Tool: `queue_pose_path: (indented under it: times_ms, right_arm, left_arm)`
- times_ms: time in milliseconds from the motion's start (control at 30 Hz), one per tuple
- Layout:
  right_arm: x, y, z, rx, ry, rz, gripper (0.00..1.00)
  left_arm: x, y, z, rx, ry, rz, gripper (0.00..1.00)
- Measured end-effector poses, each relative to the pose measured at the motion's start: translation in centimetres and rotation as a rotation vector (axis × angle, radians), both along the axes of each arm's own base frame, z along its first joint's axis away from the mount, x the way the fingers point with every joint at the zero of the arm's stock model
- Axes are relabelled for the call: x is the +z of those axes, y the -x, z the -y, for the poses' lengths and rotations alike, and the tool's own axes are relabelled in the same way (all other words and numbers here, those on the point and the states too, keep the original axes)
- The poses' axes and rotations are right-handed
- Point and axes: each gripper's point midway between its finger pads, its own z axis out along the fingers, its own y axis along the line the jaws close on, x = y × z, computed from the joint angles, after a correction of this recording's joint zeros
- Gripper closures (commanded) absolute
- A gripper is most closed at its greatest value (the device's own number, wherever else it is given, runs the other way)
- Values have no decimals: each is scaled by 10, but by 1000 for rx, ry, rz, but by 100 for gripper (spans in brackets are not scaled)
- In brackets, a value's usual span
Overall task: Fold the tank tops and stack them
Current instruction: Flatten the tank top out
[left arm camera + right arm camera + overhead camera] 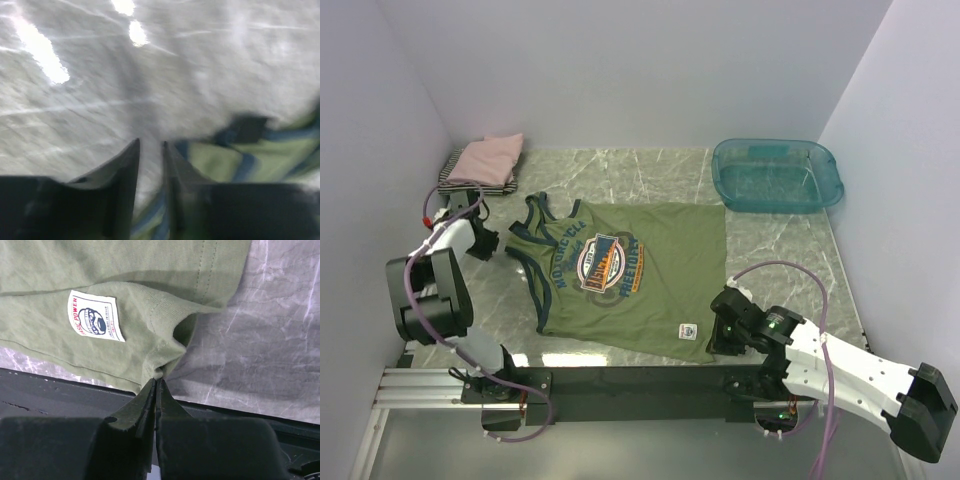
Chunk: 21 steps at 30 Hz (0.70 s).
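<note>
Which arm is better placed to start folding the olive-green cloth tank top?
Right: the right gripper pinches the olive-green cloth tank top at its hem corner; the left gripper sits beside a strap, jaws apart.

Right gripper (pixel 156 382) pinching tank top (pixel 165 275); left gripper (pixel 150 143) apparently slightly ajar.

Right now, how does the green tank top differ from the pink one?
The green tank top lies spread out mid-table; the pink tank top is folded at the far left corner. The green one shows a round chest print; the pink one looks plain. The right end effector pinches the green one's hem corner; nothing grips the pink one. Both are soft cloth.
</note>
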Motion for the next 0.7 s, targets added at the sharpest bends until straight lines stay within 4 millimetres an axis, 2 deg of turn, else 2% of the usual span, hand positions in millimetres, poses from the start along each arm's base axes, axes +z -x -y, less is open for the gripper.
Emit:
queue_pose_path:
  times_ms: [67, 167, 233, 400, 600, 667, 700]
  right_arm:
    - [0, 0, 0, 0, 1, 0, 95]
    - [0, 0, 0, -1, 0, 0, 95]
    - [0, 0, 0, 0, -1, -1, 95]
    - [0, 0, 0, 1, -2, -2, 95]
    - [0, 0, -1, 1, -6, 0, 95]
    - [0, 0, -1, 2, -12, 3, 95]
    - [-1, 1, -1, 1, -13, 3, 95]
  left_arm:
    - [13, -5, 6, -27, 4, 44, 52]
    - [32, -11, 16, -75, 5, 130, 47]
    - [35, -9, 21, -100, 9, 149, 47]
    - [19, -5, 38, -176, 49, 127, 45]
    - [-8, -10, 60, -253, 105, 79, 45]
    - [-15, -9, 62, -257, 113, 59, 47]
    - [-14, -12, 62, -258, 114, 65, 52]
